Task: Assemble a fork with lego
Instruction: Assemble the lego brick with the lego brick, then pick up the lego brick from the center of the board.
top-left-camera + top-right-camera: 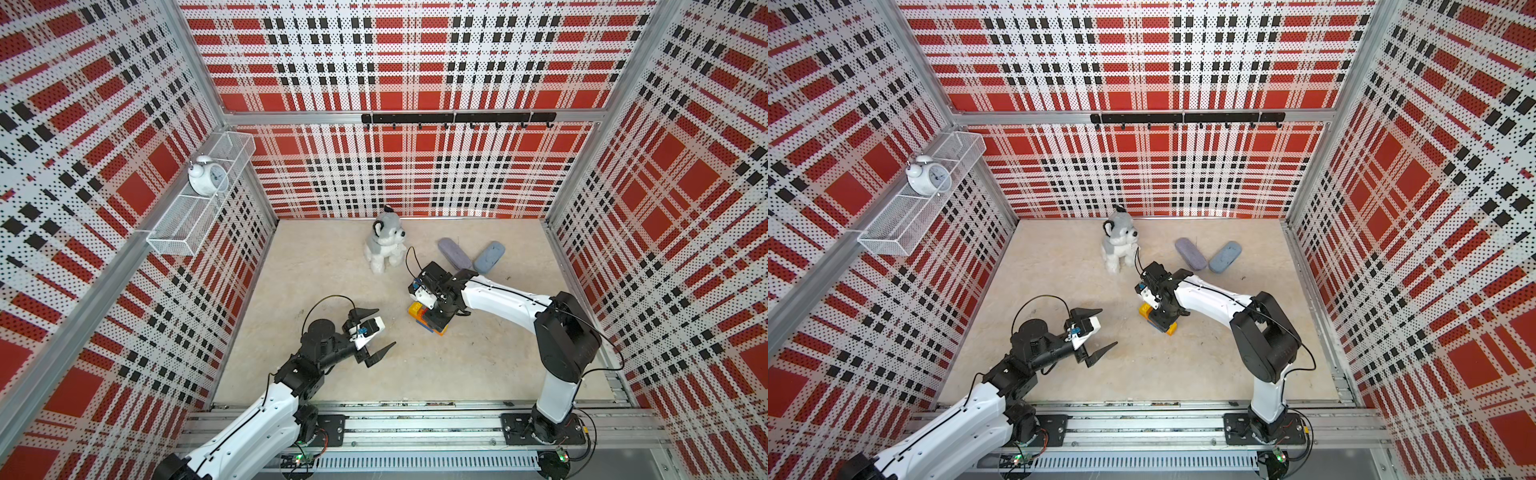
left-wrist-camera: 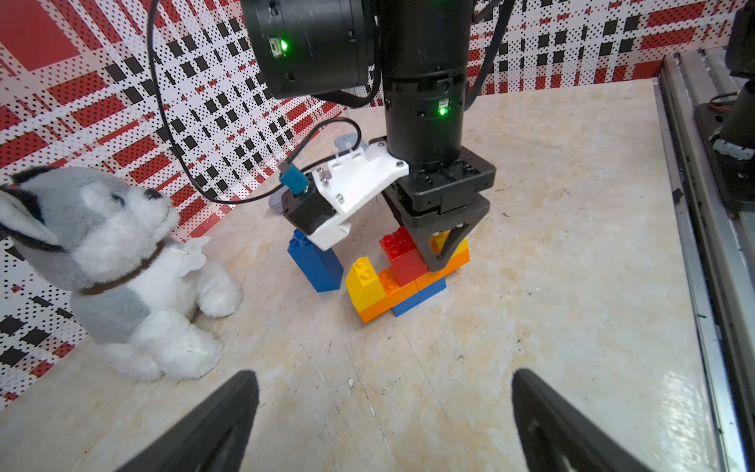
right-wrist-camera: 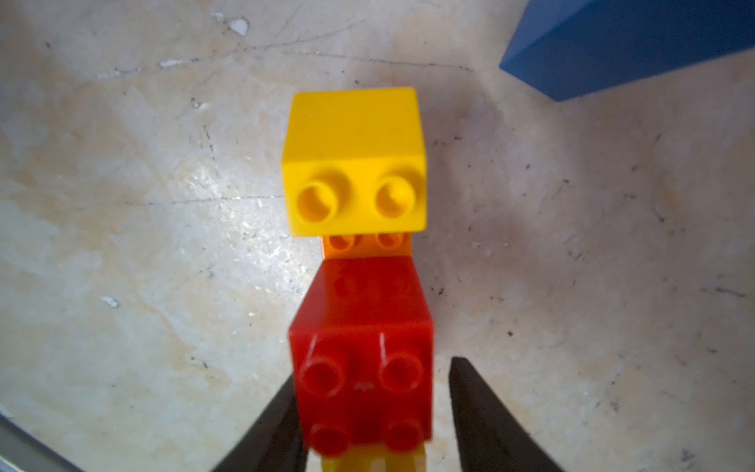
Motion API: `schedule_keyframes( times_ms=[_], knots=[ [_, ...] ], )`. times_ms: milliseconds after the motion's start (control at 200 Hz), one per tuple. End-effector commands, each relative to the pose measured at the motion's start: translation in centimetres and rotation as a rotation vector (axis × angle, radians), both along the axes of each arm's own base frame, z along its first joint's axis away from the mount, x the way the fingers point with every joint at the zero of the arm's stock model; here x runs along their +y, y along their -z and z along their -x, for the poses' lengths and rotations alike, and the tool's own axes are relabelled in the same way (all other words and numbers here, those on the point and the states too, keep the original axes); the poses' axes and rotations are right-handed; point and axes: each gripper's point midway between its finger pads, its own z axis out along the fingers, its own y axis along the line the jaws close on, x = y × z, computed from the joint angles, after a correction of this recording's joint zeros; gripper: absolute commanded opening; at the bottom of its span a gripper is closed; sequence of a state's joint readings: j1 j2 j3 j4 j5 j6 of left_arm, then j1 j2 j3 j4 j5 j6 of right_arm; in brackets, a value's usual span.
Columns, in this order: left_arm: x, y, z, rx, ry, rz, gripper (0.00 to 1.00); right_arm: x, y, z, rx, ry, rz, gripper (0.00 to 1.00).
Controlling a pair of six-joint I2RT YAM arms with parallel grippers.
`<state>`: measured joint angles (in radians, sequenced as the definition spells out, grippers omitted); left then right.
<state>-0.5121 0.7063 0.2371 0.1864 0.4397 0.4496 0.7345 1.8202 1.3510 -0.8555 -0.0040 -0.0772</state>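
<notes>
The fork (image 2: 402, 282) stands partly built on the floor: a blue brick (image 2: 421, 296) under an orange crossbar (image 2: 392, 300), with yellow (image 2: 363, 278), red (image 2: 402, 261) and yellow (image 2: 459, 247) prongs on top. My right gripper (image 2: 439, 255) points straight down over its middle, open. In the right wrist view its fingers (image 3: 482, 408) flank the red brick (image 3: 361, 355), and a gap shows on one side. A separate long blue lego brick (image 2: 316, 261) stands beside the fork. My left gripper (image 1: 384, 328) hovers wide open and empty to the left.
A plush husky (image 1: 384, 245) sits behind the bricks, with two grey-blue cases (image 1: 455, 253) to its right. A wire basket (image 1: 174, 232) with a clock (image 1: 208, 178) hangs on the left wall. A hook rail (image 1: 457, 118) runs along the back wall.
</notes>
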Motion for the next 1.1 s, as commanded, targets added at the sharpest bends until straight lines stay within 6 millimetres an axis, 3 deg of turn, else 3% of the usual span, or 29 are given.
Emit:
schedule_keyframes(
  times_ms=[0, 110, 336, 661, 837, 1097],
  knots=[
    [-0.2, -2.1, -0.5, -0.043, -0.01, 0.028, 0.98, 0.9, -4.1, -1.4, -0.074, 0.025, -0.072, 0.68],
    [-0.1, -2.6, -0.5, -0.053, -0.02, 0.037, 0.98, 1.4, -4.5, -1.3, -0.073, 0.016, -0.101, 0.73],
    [0.3, -2.6, -0.6, -0.057, -0.041, 0.046, 0.98, 2.3, -1.3, -0.9, -0.044, 0.012, -0.048, 0.74],
    [0.3, -2.5, -0.8, -0.059, -0.045, 0.034, 0.98, 2.7, 2.6, -0.3, 0.031, 0.017, 0.001, 0.55],
    [0.2, -2.3, -0.8, -0.056, -0.045, 0.029, 0.98, 2.8, 3.2, -0.2, 0.044, 0.026, 0.002, 0.45],
    [0.3, -2.2, -0.9, -0.055, -0.05, 0.023, 0.98, 2.6, 3.9, -0.2, 0.052, 0.038, 0.017, 0.43]
  ],
)
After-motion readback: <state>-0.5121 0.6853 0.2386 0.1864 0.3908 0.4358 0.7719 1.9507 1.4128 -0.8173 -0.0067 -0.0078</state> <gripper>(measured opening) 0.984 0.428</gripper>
